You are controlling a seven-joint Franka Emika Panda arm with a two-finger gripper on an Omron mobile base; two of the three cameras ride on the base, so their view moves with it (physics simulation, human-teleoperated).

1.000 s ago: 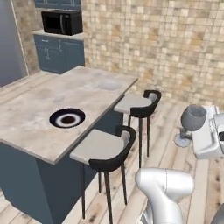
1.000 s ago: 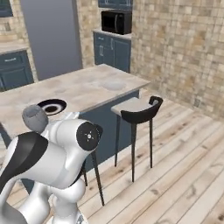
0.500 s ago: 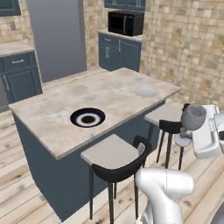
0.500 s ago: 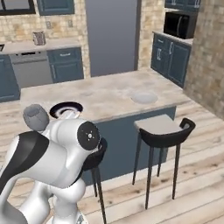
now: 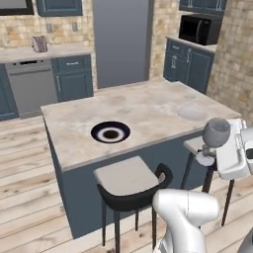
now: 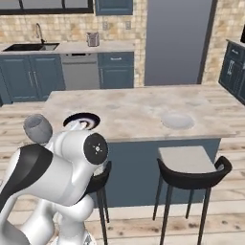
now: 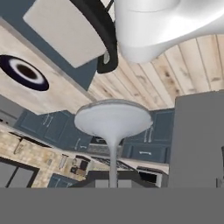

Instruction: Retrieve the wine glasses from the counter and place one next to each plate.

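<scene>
My gripper (image 5: 220,151) is shut on the thin stem of a clear greyish wine glass (image 5: 216,133), held in the air off the island's right front corner. The same wine glass (image 6: 38,128) peeks out behind my arm, and its round foot (image 7: 113,118) fills the middle of the hand view. On the island top lie a dark plate with a white ring (image 5: 110,132) (image 6: 82,120) (image 7: 24,72) and a pale plate (image 5: 191,112) (image 6: 177,120). The counter (image 5: 29,53) (image 6: 72,47) runs along the back wall on navy cabinets.
Two black stools with pale seats (image 5: 129,179) (image 6: 191,165) stand against the island's near side, one of them below the held glass. A metal pot (image 6: 92,38) sits on the back counter by the sink (image 6: 29,47). A tall grey fridge (image 5: 121,42) stands behind the island.
The whole picture has swung round as the base moved, so the island now lies broadside ahead. The glass stays in the shut gripper.
</scene>
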